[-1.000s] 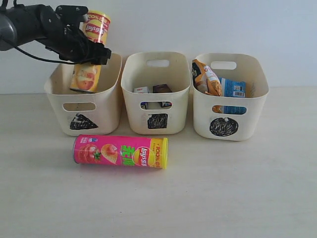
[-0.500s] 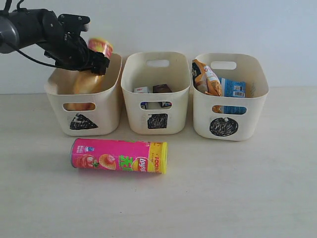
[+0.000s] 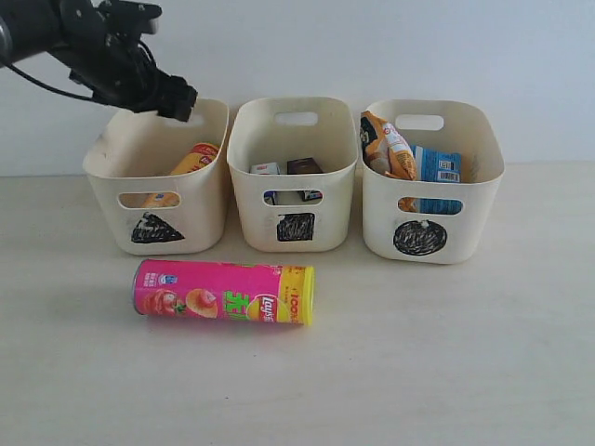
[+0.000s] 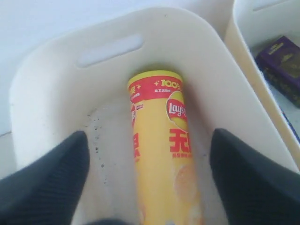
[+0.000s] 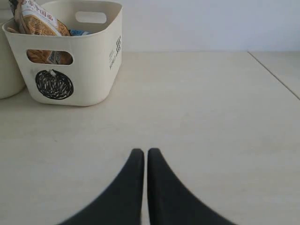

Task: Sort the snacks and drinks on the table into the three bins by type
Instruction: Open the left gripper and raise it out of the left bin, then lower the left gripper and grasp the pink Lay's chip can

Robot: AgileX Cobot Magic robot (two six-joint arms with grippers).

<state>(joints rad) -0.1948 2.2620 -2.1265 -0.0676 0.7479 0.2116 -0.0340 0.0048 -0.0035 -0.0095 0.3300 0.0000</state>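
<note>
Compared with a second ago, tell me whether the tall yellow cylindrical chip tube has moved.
Yes. The yellow chip tube has dropped from above the rim of the triangle-marked cream plastic bin to lean low inside it.

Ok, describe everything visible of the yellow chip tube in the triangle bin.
The yellow chip tube is a glossy printed cylinder with a red band at one end, a Lay's logo and red characters. It lies tilted inside the triangle bin, upper end near a wall, showing through the handle slot. The open left gripper hangs above, clear of it.
</note>
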